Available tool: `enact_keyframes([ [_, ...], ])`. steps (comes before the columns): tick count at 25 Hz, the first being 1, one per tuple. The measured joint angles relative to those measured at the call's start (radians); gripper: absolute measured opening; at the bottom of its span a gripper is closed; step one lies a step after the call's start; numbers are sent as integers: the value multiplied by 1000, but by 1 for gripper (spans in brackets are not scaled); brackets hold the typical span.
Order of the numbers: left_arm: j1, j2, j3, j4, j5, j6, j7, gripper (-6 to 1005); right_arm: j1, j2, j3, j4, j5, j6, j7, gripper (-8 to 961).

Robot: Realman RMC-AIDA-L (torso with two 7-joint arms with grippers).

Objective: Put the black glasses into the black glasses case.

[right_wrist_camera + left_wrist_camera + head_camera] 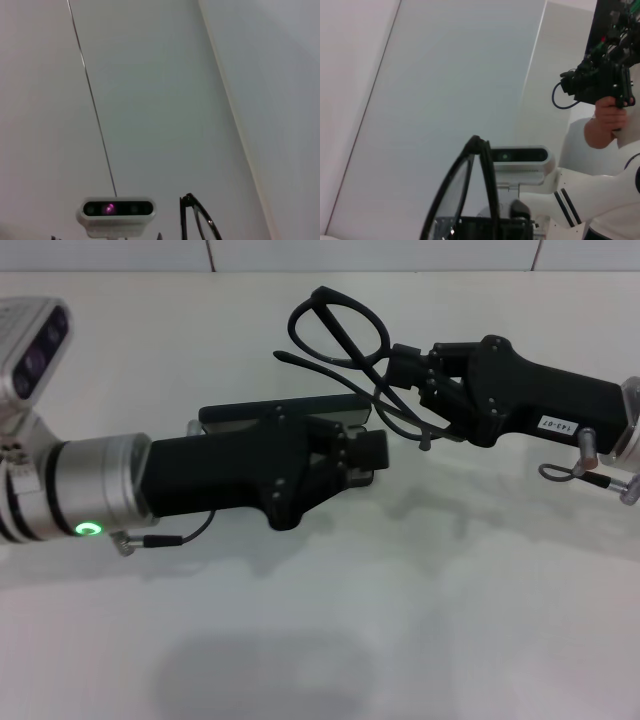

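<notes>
The right gripper point(405, 365) was clamped on the black glasses point(345, 340), holding them above the white table point(400, 620), just past the far end of the black glasses case point(275, 412). The frame was thin and matte, with two rounded oval rims and slender temples trailing below the fingers.

The left gripper point(365, 450) was shut and empty, high above the case; the case's matte, rounded body lay mostly hidden beneath it.

Only the left wrist view showed a human hand point(607, 117) holding a black device. The right wrist view showed one rim point(200, 220) beside a grey camera bar point(117, 210).
</notes>
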Motion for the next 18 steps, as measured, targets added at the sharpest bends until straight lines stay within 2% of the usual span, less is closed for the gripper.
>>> enact_keyframes([
  [7,45,21,0,1,2,43,-18,2,-16,-10,-7,-82,-46,39,0,86],
  [13,115,33,-4,68,2,44,-88,2,-41,-6,-9,-235,-239,132,11,87],
  [18,180,60,-9,118,18,-8,-117,2,-42,-2,-11,-274,-330,179,9,88],
])
